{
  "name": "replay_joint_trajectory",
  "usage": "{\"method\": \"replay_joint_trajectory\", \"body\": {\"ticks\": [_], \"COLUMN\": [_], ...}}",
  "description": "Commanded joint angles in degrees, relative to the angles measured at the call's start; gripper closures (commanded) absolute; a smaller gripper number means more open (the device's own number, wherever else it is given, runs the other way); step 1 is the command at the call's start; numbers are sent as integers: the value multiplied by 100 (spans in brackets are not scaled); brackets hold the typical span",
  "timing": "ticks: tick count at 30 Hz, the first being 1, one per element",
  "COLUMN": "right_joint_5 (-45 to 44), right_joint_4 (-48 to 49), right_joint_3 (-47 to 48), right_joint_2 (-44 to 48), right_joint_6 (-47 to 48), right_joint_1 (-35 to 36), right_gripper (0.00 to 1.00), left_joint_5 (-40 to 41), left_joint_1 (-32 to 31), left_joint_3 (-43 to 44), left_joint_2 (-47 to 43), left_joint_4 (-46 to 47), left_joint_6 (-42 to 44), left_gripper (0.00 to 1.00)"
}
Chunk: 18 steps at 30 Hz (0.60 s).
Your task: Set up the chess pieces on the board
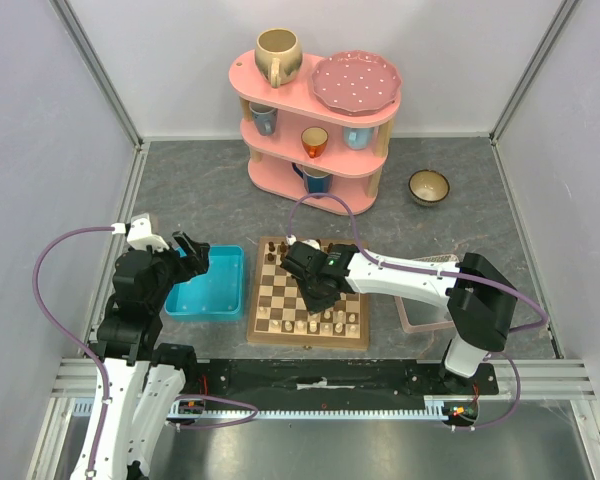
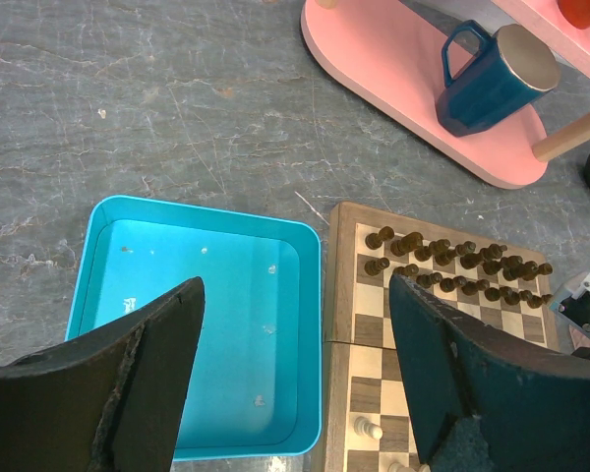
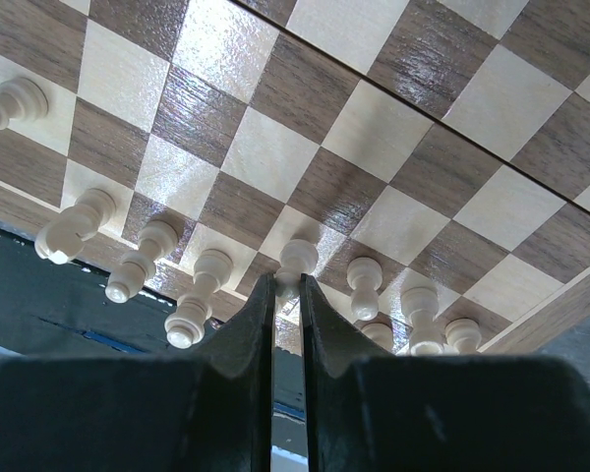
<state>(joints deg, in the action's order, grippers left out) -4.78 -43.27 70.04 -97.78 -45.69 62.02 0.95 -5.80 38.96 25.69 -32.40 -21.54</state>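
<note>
As the scene stood: the board [image 1: 275,300] lay on the counter [image 1: 180,190] just ahead of the arm bases. Dark chessmen [image 2: 452,258] filled its two far rows, and cream chess pieces [image 1: 320,322] stood in a partial line-up along its near edge.
Grip, right: the right fingers [image 3: 268,300] were nearly shut, with only a sliver of gap, and a cream piece [image 3: 297,258] sat nipped between the tips, low over the near rows.
Grip, left: the left fingers [image 2: 167,334] were spread wide and held nothing, hanging above the turquoise tray [image 2: 197,204] just beside the board's left edge.
Step in hand: judged to be seating that cream piece on a square in the near rows; whether its base already touched the wood could not be told.
Neighbours: other cream pieces stood just beside it on either hand, close enough for a finger to catch.
Descent: the piece probably needed to go straight down and upright, with its base flat in the middle of its square, not astride a line.
Release: a small opening would likely have served best, just enough to free the piece, since a wide spread risked knocking the neighbours.
Withdrawal: a straight lift clear of the tops before any sideways travel looked the safe course.
Main risk: so narrow a piece could tip if let go while tilted, or be dragged over on release.
Left arm's part: best left off the board, out of the right arm's way.
</note>
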Motion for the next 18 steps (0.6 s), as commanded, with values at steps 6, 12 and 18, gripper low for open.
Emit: {"method": "replay_joint_trajectory", "body": {"ticks": [6, 12, 18], "right_joint_5": [-15, -15, -58], "right_joint_4": [134, 152, 117], "right_joint_3": [27, 10, 62], "right_joint_2": [-22, -40, -5], "right_joint_6": [-54, -54, -45], "right_joint_1": [21, 21, 29], "right_gripper": [75, 65, 63], "left_joint_5": [-60, -69, -60], "left_joint_1": [27, 27, 27], "left_joint_3": [-38, -46, -46], "left_joint_2": [-38, -47, -38], "left_joint_4": [278, 278, 270], "left_joint_6": [71, 71, 71], "left_gripper": [18, 18, 18]}}
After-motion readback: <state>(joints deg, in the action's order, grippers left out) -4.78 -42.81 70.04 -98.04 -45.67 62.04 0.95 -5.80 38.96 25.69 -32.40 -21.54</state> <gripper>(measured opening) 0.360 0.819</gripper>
